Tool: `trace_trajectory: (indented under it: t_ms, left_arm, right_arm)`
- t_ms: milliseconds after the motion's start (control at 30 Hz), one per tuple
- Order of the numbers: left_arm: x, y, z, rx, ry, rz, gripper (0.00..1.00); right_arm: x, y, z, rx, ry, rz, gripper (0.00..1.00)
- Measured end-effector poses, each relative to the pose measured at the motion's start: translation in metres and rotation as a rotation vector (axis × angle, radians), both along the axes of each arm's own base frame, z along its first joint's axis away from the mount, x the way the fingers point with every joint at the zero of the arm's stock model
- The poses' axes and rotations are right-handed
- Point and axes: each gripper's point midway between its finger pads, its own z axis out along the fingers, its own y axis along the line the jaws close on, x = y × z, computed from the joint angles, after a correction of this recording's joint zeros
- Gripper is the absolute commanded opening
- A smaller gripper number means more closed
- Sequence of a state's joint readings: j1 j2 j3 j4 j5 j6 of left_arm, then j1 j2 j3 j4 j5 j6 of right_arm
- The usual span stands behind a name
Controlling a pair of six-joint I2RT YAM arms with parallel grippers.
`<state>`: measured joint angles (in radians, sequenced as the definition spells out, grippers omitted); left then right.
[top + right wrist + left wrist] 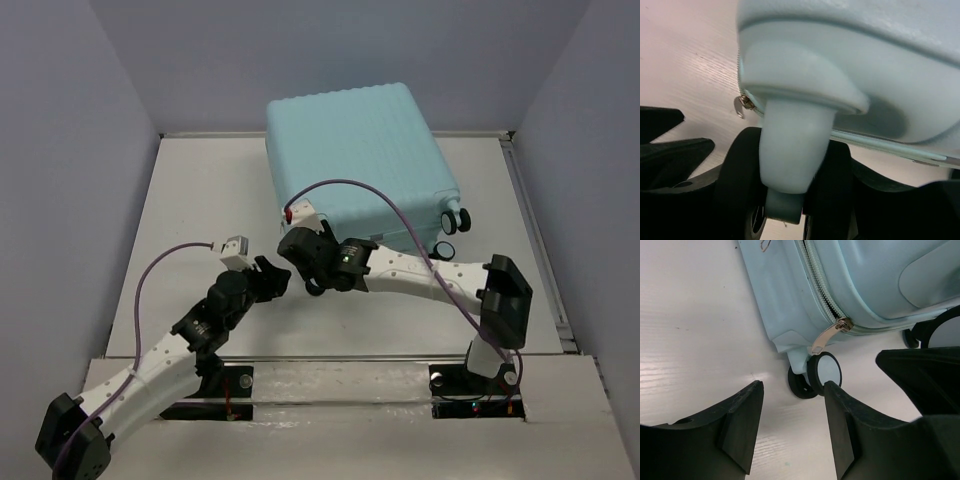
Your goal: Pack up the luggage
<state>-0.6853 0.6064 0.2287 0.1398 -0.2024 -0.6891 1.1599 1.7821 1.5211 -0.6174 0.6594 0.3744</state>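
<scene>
The left pincer [792, 397] has its jaws apart and holds nothing. Just beyond its fingertips, straight ahead, sits a black-and-white caster wheel [821, 375] at a corner of the large pale aqua ribbed hard-shell suitcase [360, 160]. The suitcase lies flat and closed on the white table [200, 220], ahead of both pincers. A silver metal zipper pull [827, 337] hangs just above that wheel. The right pincer [303, 255] is close to the right of the left one, at the same suitcase corner. A pale wheel mount of the suitcase fills its camera's view, and I cannot tell whether its jaws are apart or clamped.
</scene>
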Motion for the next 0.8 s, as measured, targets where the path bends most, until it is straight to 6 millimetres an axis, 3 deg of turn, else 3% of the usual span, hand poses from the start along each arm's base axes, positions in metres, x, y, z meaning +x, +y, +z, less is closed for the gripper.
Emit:
trace_trajectory:
  t_ms: [100,200,333,600,800]
  left_arm:
    - [-0.002,-0.007,0.000,0.009,-0.009,-0.051,0.61]
    - [-0.003,-0.018,0.001,0.013,-0.024,-0.117,0.49]
    - [-0.002,-0.034,0.000,0.050,-0.031,-0.214,0.49]
    - [0.000,-0.076,0.030,0.028,-0.129,-0.390,0.54]
    - [0.000,-0.094,0.027,0.048,-0.141,-0.457,0.57]
  right_arm:
    - [-0.008,-0.023,-0.001,-0.015,-0.002,0.006,0.07]
    - [-0.016,-0.051,-0.001,-0.045,0.008,0.014,0.07]
    - [-0.023,-0.074,-0.001,-0.051,0.026,0.028,0.07]
    - [-0.024,-0.078,-0.004,-0.038,0.036,0.050,0.07]
    - [-0.024,-0.076,-0.005,-0.021,0.039,0.057,0.07]
